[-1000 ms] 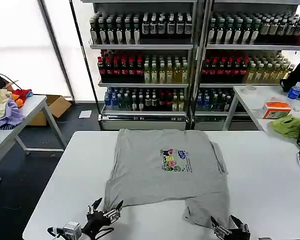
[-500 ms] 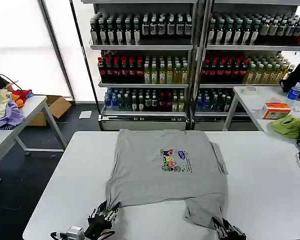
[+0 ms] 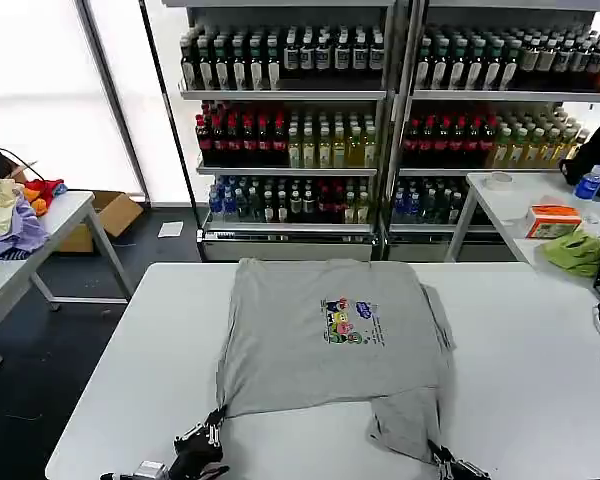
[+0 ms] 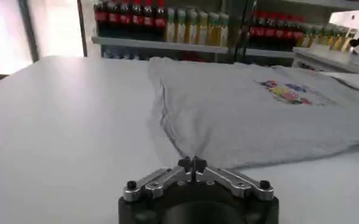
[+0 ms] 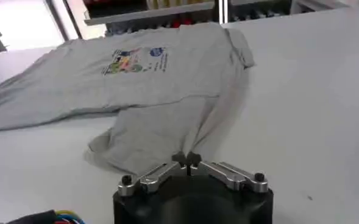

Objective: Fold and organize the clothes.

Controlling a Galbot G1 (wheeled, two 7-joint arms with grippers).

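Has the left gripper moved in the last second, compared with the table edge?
Yes. The left gripper has lowered toward the table and shut on the grey shirt, at its near left corner.

Head camera high up, looking down over the white table toward drink shelves, wrist cameras low, close behind each gripper, both seeing the grey shirt.

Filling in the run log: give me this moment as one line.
left gripper: shut on shirt near corner | right gripper: shut on shirt near edge | shirt: print up, spread on table
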